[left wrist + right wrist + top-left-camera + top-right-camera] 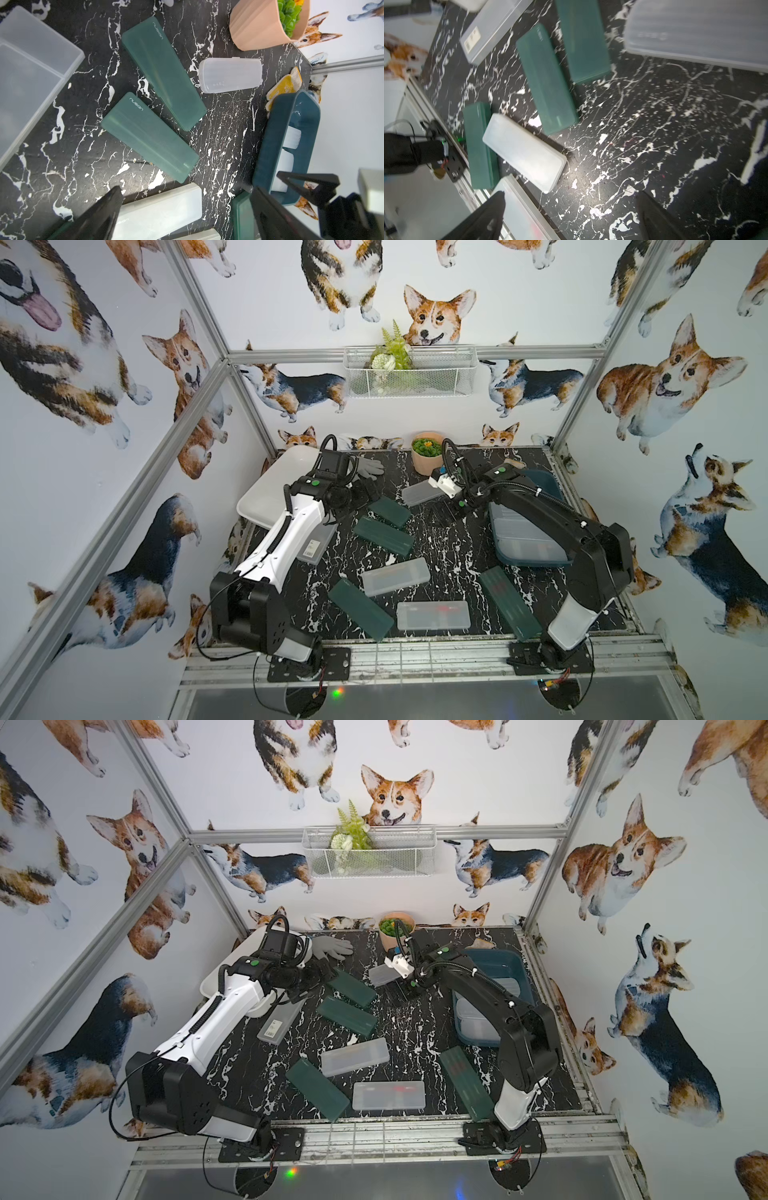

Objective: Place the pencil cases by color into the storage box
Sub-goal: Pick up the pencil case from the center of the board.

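Note:
Several pencil cases lie loose on the black marble table. Dark green ones [390, 511] [384, 536] sit mid-table, with others [361, 610] [505, 601] near the front. Frosted clear ones [395, 576] [433, 615] [422, 492] lie between them, and one with a barcode label [318, 545] lies under my left arm. The white storage box [270, 489] is back left. The teal storage box [540, 485] on the right holds clear cases [515, 531]. My left gripper [365, 494] [187, 191] hangs open and empty above the green pair. My right gripper [440, 512] [572, 194] is open over bare table.
A tan plant pot [428, 458] stands at the back centre, with a grey glove [368, 467] to its left. A yellow-and-white cloth [284, 87] lies behind the teal box. A wire basket [409, 371] hangs on the back wall. An aluminium frame edges the table.

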Available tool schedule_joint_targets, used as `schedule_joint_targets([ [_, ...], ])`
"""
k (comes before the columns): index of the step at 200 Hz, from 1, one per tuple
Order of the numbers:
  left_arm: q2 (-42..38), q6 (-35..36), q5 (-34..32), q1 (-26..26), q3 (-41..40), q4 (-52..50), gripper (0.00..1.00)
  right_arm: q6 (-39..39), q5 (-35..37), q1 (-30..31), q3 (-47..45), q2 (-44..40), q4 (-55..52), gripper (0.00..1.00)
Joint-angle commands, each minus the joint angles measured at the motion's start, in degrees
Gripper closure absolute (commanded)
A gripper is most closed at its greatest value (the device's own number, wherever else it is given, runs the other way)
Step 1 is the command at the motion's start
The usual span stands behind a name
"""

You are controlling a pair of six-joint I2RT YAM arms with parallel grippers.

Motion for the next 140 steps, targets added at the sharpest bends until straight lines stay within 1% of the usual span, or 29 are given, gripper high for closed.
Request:
schedule_joint_targets([
  [1, -1.72, -4.51, 1.0, 1.35, -1.71, 0.97, 0.01, -13.08, -0.74, 3.28, -4.25, -3.17, 3.85, 0.02],
  [21, -3.34, -7.03, 1.87, 3.0, -4.64, 2.08, 0.01, -18.04, -0.71, 6.34, -8.11, -5.39, 6.57, 0.02],
  [44, -5.15, -9.48, 2.44, 5.02, -7.68, 3.15, 0.01, -22.35, -2.76, 8.28, -10.27, -6.37, 7.94, 0.02],
  [72, -6.43, -11.24, 2.45, 5.91, -9.04, 3.04, 0.01, -27.12, -1.26, 10.49, -12.06, -6.27, 9.61, 0.02],
  [104, -7.32, -13.52, 4.06, 6.74, -10.76, 3.87, 0.01, -31.99, 1.12, 12.62, -12.99, -4.9, 9.99, 0.03],
  [140, -8.21, -13.7, 3.87, 6.92, -10.64, 2.66, 0.01, -35.7, 2.57, 14.64, -13.97, -2.95, 10.16, 0.02],
])
